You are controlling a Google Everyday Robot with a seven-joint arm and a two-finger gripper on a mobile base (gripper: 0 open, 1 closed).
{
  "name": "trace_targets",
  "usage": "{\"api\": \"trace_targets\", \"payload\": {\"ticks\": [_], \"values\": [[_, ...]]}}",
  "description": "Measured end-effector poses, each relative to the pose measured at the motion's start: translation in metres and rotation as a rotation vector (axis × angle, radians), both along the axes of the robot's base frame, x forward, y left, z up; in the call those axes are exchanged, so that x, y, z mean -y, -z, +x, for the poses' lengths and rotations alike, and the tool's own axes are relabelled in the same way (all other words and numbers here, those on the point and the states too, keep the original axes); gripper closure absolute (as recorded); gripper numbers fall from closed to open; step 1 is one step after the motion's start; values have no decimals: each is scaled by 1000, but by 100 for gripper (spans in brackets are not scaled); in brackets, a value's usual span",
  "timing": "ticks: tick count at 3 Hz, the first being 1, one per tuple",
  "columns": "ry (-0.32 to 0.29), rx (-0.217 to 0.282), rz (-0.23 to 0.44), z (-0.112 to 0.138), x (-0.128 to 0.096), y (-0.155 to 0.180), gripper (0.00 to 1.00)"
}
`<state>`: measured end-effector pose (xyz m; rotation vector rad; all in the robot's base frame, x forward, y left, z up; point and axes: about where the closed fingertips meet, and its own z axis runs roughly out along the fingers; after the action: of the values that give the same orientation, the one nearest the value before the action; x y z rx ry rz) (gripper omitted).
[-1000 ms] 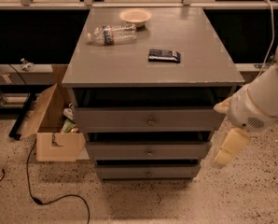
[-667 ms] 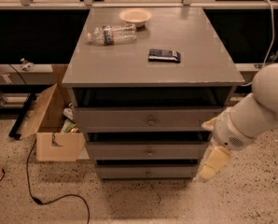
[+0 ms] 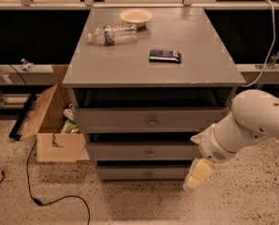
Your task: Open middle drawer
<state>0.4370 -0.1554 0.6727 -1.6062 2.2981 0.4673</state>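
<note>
The grey wooden cabinet with a flat top (image 3: 149,74) fills the middle of the view, three drawer fronts stacked on its face. My white rounded arm (image 3: 254,121) comes in from three o'clock. Over the last second it has swung down and leftward, from beside the top drawer to low at the cabinet's right corner. An open brown cardboard box (image 3: 50,142) sits on the floor at nine o'clock of the cabinet.

The wide shallow grey middle drawer (image 3: 116,151) lies between the taller top drawer (image 3: 106,118) and the narrow bottom drawer (image 3: 125,173). It looks shut, its front no further out than its neighbours.

On the cabinet top, towards twelve o'clock, lie a clear plastic bottle on its side (image 3: 112,34) and a shallow cream bowl (image 3: 136,17), with a flat dark packet (image 3: 165,56) nearer the middle.

My cream gripper (image 3: 197,175) hangs at about four o'clock of the small round metal knob (image 3: 150,153), well apart from it and level with the bottom drawer. Its fingers stand apart.

I judge the swing has brought me nearer but too low: I must rise and go towards ten o'clock to take the knob
</note>
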Motion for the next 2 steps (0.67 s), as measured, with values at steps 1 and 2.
{"api": "trace_targets", "payload": {"ticks": [1,2], "values": [[-15,10,-9,13,0,19,0],[-65,78,-5,46,7,55,0]]}}
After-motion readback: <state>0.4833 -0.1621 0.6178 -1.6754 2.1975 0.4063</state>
